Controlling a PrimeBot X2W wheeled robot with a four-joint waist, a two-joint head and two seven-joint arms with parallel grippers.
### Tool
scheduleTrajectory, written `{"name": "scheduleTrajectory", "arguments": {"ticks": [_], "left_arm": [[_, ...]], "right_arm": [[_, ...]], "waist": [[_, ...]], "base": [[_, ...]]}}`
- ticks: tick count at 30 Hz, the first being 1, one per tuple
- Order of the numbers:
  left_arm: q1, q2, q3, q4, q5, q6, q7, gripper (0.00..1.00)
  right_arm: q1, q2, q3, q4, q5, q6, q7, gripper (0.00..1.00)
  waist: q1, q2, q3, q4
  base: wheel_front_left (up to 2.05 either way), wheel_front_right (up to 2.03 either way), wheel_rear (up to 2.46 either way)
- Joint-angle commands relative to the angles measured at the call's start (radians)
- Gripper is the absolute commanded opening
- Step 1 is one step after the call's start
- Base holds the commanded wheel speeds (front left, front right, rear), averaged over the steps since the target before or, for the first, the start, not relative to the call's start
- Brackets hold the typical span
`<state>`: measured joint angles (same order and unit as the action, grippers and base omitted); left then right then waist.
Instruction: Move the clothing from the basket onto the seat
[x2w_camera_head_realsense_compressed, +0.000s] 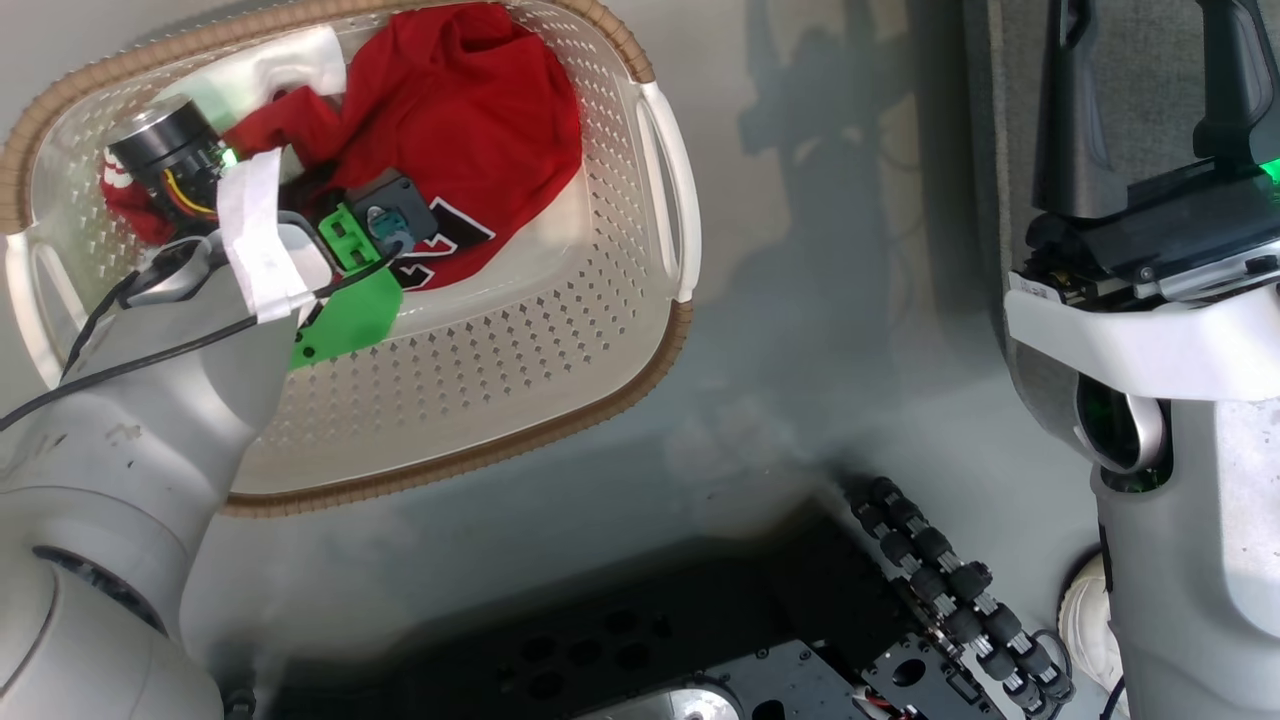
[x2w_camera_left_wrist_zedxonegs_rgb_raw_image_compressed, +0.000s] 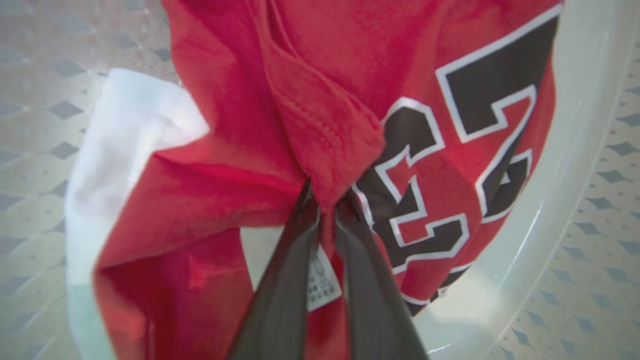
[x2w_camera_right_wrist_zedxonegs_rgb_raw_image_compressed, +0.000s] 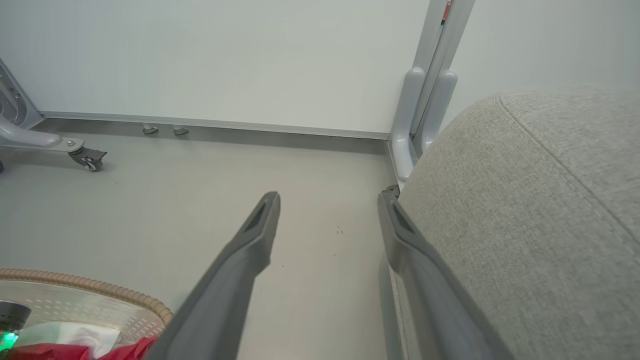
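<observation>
Currently the left arm (x2w_camera_head_realsense_compressed: 150, 400) bends down into the cream-white perforated plastic basket (x2w_camera_head_realsense_compressed: 540, 350) at ten o'clock, its left gripper (x2w_camera_left_wrist_zedxonegs_rgb_raw_image_compressed: 327, 200) clenched on a fold of the bright red soft clothing (x2w_camera_left_wrist_zedxonegs_rgb_raw_image_compressed: 225, 190) (number 23 jersey) lying inside. At two o'clock the right gripper (x2w_camera_right_wrist_zedxonegs_rgb_raw_image_compressed: 328, 200) stands released beside the grey fabric seat (x2w_camera_right_wrist_zedxonegs_rgb_raw_image_compressed: 525, 210).

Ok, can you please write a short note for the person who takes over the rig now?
Left gripper: shut on a fold of the red jersey, down inside the basket.
Right gripper: open, holding nothing, beside the seat.
Done: jersey pinched, not yet lifted out.
Left: lift the jersey, carry it to the seat and release. Then check the basket again, because white fabric lies beside the jersey.
</observation>
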<state>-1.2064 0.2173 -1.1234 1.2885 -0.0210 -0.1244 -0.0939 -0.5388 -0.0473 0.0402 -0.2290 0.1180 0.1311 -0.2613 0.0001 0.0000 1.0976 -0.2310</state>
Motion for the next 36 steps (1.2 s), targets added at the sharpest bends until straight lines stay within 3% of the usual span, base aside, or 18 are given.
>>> {"name": "scheduleTrajectory", "arguments": {"ticks": [1, 10, 21, 27, 36], "left_arm": [[-0.022, -0.005, 0.0, 0.001, -0.004, -0.004, -0.01, 0.0], [-0.012, -0.065, -0.008, -0.001, -0.03, -0.005, -0.084, 0.0], [0.053, -0.135, -0.011, -0.049, -0.096, -0.006, -0.165, 0.0], [0.121, -0.15, 0.006, -0.145, -0.154, -0.006, -0.172, 0.0], [0.249, -0.127, 0.078, -0.328, -0.219, -0.002, -0.173, 0.0]], "right_arm": [[0.004, -0.002, -0.001, -0.002, -0.005, -0.001, -0.001, 1.0], [-0.02, -0.002, -0.008, 0.023, 0.0, -0.001, -0.001, 1.0], [-0.001, -0.002, -0.02, 0.099, -0.015, -0.001, -0.001, 1.0], [0.027, -0.002, -0.023, 0.145, -0.02, -0.001, -0.001, 1.0], [0.095, -0.002, -0.041, 0.2, -0.037, -0.001, -0.001, 1.0]], "waist": [[-0.0001, 0.0, 0.0, 0.003], [-0.0001, 0.0, -0.055, 0.026], [-0.0001, 0.0, -0.21, 0.085], [-0.0001, 0.0, -0.316, 0.107], [-0.0001, 0.0, -0.474, 0.148]], "base": [[0.0, 0.0, 0.0], [0.0, 0.0, 0.0], [0.0, 0.0, 0.0], [0.0, 0.0, 0.0], [0.0, 0.0, 0.0]]}}
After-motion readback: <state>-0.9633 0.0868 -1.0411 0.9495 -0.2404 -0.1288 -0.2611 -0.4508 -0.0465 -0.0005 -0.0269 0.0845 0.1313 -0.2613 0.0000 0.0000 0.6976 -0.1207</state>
